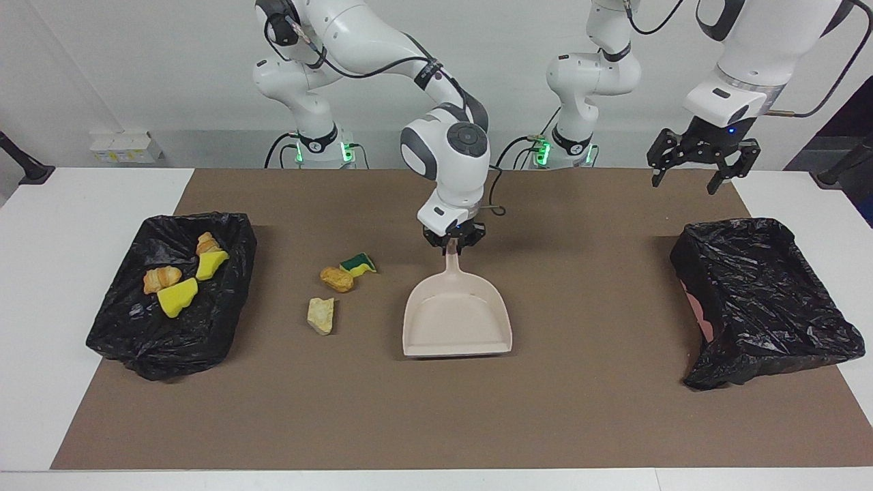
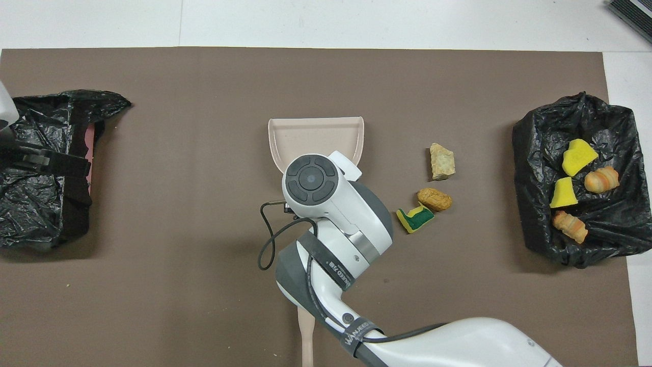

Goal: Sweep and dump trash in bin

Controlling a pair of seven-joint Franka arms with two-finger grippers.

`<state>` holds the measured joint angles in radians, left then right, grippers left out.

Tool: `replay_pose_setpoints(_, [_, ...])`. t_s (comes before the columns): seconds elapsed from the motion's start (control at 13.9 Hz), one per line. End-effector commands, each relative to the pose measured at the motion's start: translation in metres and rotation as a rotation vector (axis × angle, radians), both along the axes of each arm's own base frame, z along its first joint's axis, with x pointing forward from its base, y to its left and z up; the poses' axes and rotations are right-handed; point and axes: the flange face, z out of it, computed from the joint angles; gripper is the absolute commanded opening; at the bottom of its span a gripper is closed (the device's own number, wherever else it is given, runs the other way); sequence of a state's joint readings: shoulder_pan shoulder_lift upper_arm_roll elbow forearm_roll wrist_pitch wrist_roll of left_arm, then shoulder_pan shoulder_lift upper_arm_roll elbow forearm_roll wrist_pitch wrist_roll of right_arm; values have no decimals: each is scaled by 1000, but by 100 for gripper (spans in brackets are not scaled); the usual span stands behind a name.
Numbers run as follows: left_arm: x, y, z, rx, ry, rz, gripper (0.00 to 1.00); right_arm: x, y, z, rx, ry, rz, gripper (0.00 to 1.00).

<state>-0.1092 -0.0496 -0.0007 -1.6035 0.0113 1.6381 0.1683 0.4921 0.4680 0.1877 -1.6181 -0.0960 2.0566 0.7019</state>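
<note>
Two white Franka arms with grey joints

Rounded white shells carry dark grey joint caps and bands; black cables loop along the links; green lights glow at both bases; the black left gripper (image 1: pixel 700 161) and right gripper (image 1: pixel 453 240) have linked fingers.

A white table (image 1: pixel 41 286) carries a brown mat (image 1: pixel 586 409). On the mat lie a beige dustpan (image 1: pixel 455 320) mid-table, three scraps (image 1: pixel 320 315) beside it, a brush (image 2: pixel 305 331), mostly hidden, nearer the robots, and a black-lined bin (image 1: pixel 170 341) at each end, the second bin (image 1: pixel 764 300) toward the left arm's.
</note>
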Motion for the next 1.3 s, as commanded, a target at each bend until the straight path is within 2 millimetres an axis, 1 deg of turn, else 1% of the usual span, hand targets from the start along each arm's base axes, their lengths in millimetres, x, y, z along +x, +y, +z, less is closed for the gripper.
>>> replay_pose_setpoints(0.0, [5,3,2,-7,-2,-1,100,11,-5,1,19,3,-36,45])
replay_pose_setpoints(0.07, [6,2,0,-6,1,-2,100,9,-7,3,-12,13,-27,99])
replay_pose_setpoints(0.14, [7,2,-2,-5,2,-2,100,3,-4,8,-28,32,-20,100])
replay_pose_setpoints(0.22, [8,1,-2,-6,-4,-3,100,2,-5,12,-32,35,-22,100])
replay_pose_setpoints(0.36, [13,0,-7,-4,0,-4,100,-8,-7,31,-36,43,-21,100])
replay_pose_setpoints(0.43, [18,-3,-7,-5,-3,-7,100,-16,-8,41,-52,54,-13,100])
replay_pose_setpoints(0.58, [28,-11,-11,-4,0,-18,100,-40,-5,62,-51,54,10,100])
replay_pose_setpoints(0.65, [31,-18,-13,-5,2,-27,100,-54,-4,68,-44,77,14,100])
replay_pose_setpoints(0.72, [33,-26,-15,-8,-1,-29,100,-67,1,71,-32,101,12,100])
replay_pose_setpoints(0.79, [35,-42,-16,-17,-26,-24,100,-78,0,73,-33,115,12,100])
replay_pose_setpoints(0.86, [39,-61,-24,-25,-31,-9,100,-92,-2,71,-39,131,16,100])
replay_pose_setpoints(0.94, [43,-82,-39,-21,-18,5,100,-110,-2,67,-52,148,33,100])
replay_pose_setpoints(1.08, [43,-113,-44,-31,-45,-2,100,-140,-3,59,-61,168,43,100])
replay_pose_setpoints(1.15, [45,-127,-55,-36,-35,-10,100,-155,0,60,-47,186,42,100])
replay_pose_setpoints(1.22, [44,-151,-66,-50,-32,1,100,-171,2,57,-44,203,33,100])
